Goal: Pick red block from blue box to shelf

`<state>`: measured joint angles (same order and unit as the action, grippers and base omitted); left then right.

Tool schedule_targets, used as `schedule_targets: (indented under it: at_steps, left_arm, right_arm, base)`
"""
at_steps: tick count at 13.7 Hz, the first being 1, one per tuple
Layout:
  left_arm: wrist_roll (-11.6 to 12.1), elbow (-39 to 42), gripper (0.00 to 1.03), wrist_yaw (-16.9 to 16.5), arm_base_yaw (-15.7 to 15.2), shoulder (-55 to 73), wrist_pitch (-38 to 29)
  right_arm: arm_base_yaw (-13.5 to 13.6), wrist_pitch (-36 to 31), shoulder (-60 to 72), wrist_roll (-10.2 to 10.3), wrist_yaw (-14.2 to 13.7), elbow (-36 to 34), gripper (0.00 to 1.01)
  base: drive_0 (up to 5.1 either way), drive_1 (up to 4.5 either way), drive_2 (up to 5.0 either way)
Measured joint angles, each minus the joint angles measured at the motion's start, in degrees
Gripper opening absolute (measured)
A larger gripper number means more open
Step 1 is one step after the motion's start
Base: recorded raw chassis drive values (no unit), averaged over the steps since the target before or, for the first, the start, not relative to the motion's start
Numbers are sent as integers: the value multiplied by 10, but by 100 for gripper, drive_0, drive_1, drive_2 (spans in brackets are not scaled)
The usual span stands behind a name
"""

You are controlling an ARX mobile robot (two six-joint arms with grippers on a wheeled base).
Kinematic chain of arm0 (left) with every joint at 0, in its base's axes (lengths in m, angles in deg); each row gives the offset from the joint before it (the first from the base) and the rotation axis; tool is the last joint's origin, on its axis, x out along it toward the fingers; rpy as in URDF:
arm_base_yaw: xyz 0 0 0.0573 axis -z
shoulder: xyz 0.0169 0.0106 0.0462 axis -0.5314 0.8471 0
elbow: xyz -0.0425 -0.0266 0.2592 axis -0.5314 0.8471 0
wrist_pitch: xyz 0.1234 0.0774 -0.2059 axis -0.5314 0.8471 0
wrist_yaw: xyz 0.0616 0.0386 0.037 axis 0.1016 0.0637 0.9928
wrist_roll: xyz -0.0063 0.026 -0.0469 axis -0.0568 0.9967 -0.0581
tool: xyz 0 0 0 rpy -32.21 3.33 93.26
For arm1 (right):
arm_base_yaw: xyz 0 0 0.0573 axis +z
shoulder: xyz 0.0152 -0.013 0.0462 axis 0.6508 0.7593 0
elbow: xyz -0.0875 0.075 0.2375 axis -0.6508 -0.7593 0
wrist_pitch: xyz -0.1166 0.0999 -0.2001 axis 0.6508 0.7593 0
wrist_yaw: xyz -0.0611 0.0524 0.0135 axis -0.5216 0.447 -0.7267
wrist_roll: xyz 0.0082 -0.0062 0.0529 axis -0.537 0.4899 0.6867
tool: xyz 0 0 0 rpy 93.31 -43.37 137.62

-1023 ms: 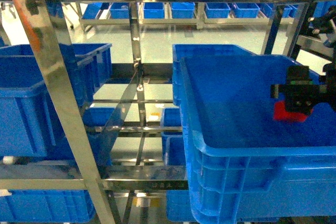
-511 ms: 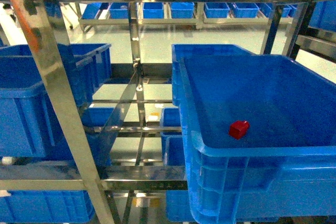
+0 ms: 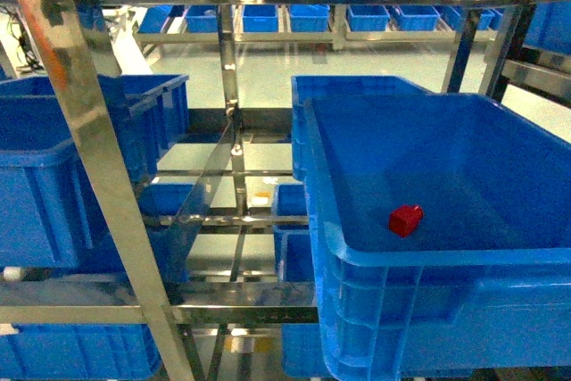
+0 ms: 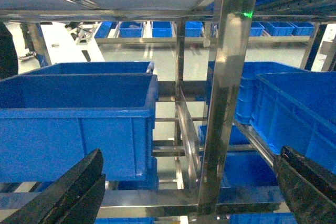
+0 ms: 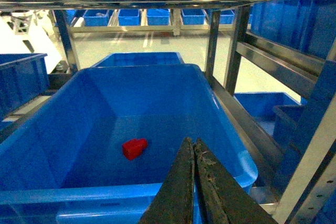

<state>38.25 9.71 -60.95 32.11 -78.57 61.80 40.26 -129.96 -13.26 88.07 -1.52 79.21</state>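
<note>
A: Where does the red block [image 3: 406, 219] sit?

B: On the floor of a large dark blue crate [image 3: 332, 247] that stands on a tier of the shelf [image 3: 98, 176]. In the head view it is right of centre, slightly low, near the crate's front wall. It lies tipped, not square on its base. No light turquoise tray shows in any view.

A: And the pincers?

B: None in the head view. The right pincer [image 5: 193, 153] shows in its own wrist view, bottom centre, fingers pressed together with nothing between them. The left pincer [image 4: 194, 182] shows as two dark fingers at the lower corners of its view, spread wide, empty.

A: The key relation?

B: In the right wrist view the block [image 5: 134, 148] lies left of the closed tips and about level with them in the frame. The crate's near rim [image 5: 105, 192] runs across the bottom of the frame, to the left of the fingers. Block and tips are apart, not touching.

A: Long axis?

B: Hard to fix. It looks slightly longer left to right in that view, with a bump toward the right end; the stud cannot be made out for sure.

A: Which arm is nearer?

B: The right, by judgement. The left wrist view faces a shelf post [image 4: 226, 103] and another crate [image 4: 79, 124]; the block does not show there. Since the block already rests in a crate on the shelf, the placing looks done.
</note>
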Motion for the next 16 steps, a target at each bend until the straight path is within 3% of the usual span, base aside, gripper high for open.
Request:
schedule_targets:
  at_steps: [4, 16]
  left_arm:
    - [0, 0, 98, 0, 0, 0, 0]
    - [0, 0, 98, 0, 0, 0, 0]
  right_arm:
    - [0, 34, -41, 0, 1, -4, 2]
    - [0, 301, -332, 0, 1, -14, 2]
  base:
    - [0, 0, 0]
    - [0, 0, 0]
